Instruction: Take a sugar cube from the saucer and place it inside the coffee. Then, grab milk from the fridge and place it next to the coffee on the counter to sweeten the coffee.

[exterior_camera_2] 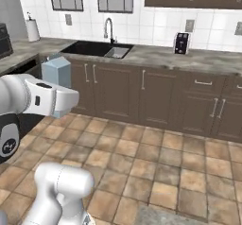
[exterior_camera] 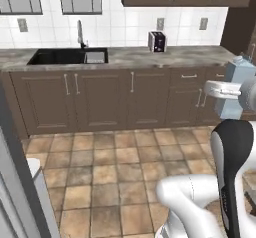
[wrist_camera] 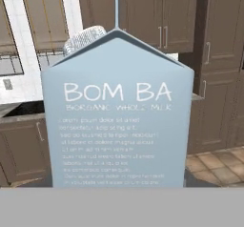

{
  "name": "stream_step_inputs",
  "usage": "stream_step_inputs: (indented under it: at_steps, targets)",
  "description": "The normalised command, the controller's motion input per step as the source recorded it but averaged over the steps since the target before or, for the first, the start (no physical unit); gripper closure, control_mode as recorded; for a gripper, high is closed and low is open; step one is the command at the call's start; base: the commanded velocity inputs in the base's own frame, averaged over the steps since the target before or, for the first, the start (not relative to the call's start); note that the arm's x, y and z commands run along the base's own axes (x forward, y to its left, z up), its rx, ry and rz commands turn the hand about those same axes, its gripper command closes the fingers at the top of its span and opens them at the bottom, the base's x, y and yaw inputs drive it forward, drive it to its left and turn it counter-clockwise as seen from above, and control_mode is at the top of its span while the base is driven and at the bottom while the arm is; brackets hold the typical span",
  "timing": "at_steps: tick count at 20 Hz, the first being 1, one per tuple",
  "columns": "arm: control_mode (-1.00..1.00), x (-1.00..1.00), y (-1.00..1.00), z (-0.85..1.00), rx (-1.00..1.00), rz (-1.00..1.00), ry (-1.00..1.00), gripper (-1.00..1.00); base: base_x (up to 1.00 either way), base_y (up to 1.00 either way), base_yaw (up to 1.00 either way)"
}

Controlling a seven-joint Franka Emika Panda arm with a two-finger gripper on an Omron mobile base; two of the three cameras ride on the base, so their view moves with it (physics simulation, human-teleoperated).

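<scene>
The milk [wrist_camera: 116, 116], a pale blue carton with a gabled top and white lettering, stands upright right in front of the hand camera. My gripper [exterior_camera_2: 59, 99] is shut on the milk [exterior_camera_2: 56, 70] and holds it in the air above the tiled floor. From the other side, the milk [exterior_camera: 241, 72] sticks up behind the white hand [exterior_camera: 220, 89]. The fingers hide part of the carton. The counter [exterior_camera: 125, 57] runs along the far wall. The sugar cube, the saucer and the coffee are out of view, and I cannot make out the fridge for certain.
A black sink [exterior_camera: 67, 57] with a tap and a toaster [exterior_camera: 157, 42] sit on the far counter over brown cabinets. A paper towel roll [exterior_camera_2: 32, 30] stands at the back left. A tall grey slab [exterior_camera: 12, 192] borders the left edge. Tiled floor [exterior_camera_2: 142, 162] lies open between.
</scene>
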Motion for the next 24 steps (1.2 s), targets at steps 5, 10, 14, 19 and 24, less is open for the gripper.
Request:
stream_step_inputs:
  at_steps: [5,10,14,19,24]
  targets:
    - [1.0,0.0,0.0,0.0,0.0,0.0,0.0,1.0,1.0,0.0,0.04]
    - [1.0,0.0,0.0,0.0,0.0,0.0,0.0,1.0,1.0,0.05,0.36]
    - [1.0,0.0,0.0,0.0,0.0,0.0,0.0,1.0,1.0,0.12,0.51]
    - [1.0,0.0,0.0,0.0,0.0,0.0,0.0,1.0,1.0,0.08,0.58]
    - [1.0,0.0,0.0,0.0,0.0,0.0,0.0,1.0,1.0,0.12,0.62]
